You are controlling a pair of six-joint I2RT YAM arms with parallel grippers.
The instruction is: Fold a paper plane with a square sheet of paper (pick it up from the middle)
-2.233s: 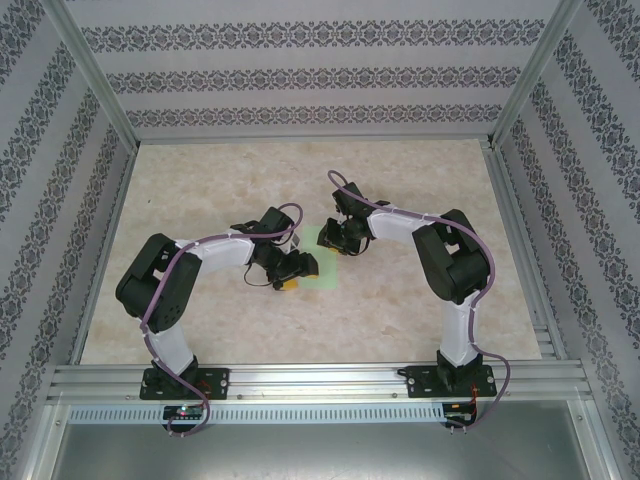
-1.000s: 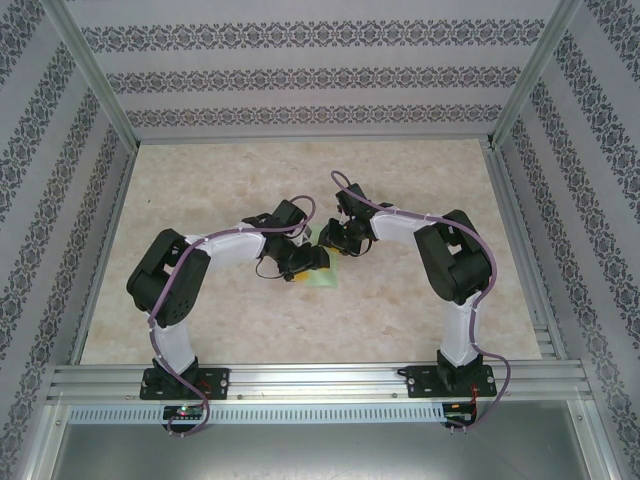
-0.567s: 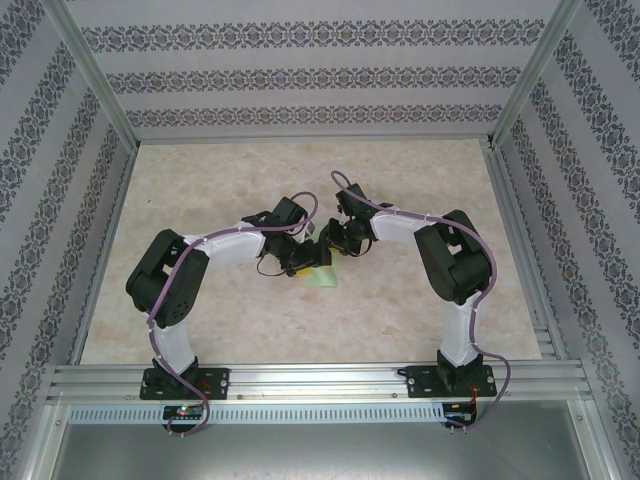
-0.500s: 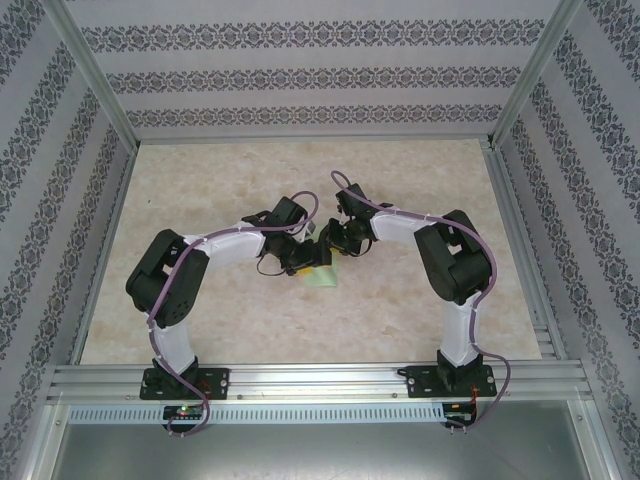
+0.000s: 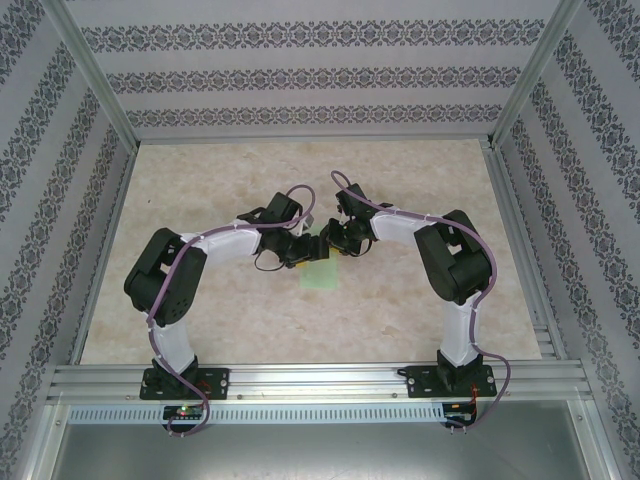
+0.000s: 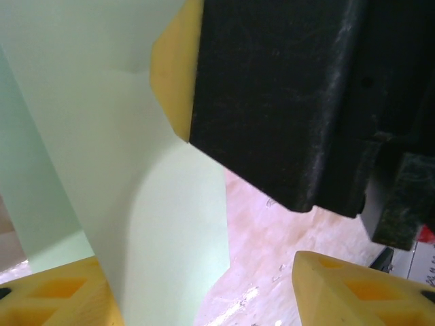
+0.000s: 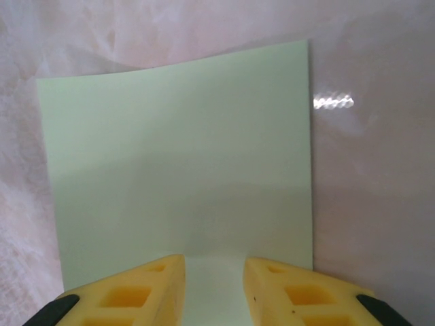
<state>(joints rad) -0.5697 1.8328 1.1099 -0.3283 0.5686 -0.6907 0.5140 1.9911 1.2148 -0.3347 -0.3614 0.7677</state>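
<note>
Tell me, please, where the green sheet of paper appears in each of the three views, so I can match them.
Top external: the paper is a small green patch mid-table.
Left wrist: the paper takes up the left half, top to bottom.
Right wrist: the paper spreads across the centre of the picture.
Shared landmark: the pale marbled table beside it.

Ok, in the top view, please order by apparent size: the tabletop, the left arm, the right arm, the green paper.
Largest: tabletop.
Next: left arm and right arm, alike, so I do not rank them.
Smallest: green paper, partly covered by the arms.
</note>
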